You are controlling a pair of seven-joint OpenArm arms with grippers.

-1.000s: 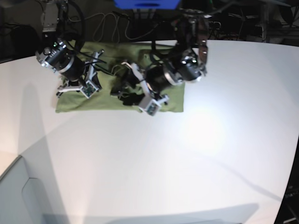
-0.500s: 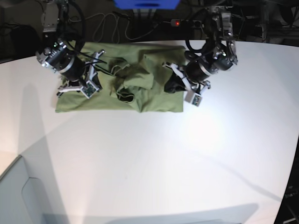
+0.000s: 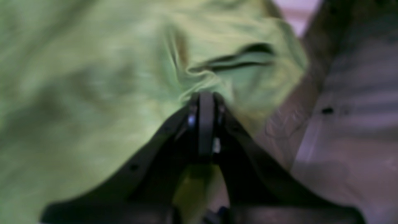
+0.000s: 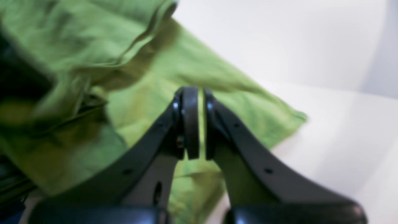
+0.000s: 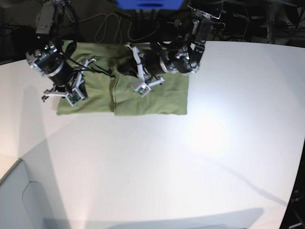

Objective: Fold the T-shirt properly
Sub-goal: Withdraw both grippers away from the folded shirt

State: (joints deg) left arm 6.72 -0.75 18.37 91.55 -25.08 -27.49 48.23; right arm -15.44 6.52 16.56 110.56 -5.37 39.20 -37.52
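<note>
The wrinkled olive-green cotton T-shirt (image 5: pixel 143 98) lies on the white surface (image 5: pixel 200 157). The left fingers (image 3: pixel 203 105) are shut above it, holding nothing. The right fingers (image 4: pixel 196 124), pressed together with nothing between them, hover above its corner.

Looks like a robotics lab or test bench. Broad white table (image 5: pixel 200 157), bare and evenly lit, filling most of the base view. Beyond its far edge, at twelve o'clock, dark clutter: loose grey cables (image 5: pixel 107 26), black equipment and a blue box (image 5: pixel 150 4). Two black-and-silver robot arms reaching in from eleven and one o'clock, each carrying a wrist camera. No household furnishings, only rig hardware.
</note>
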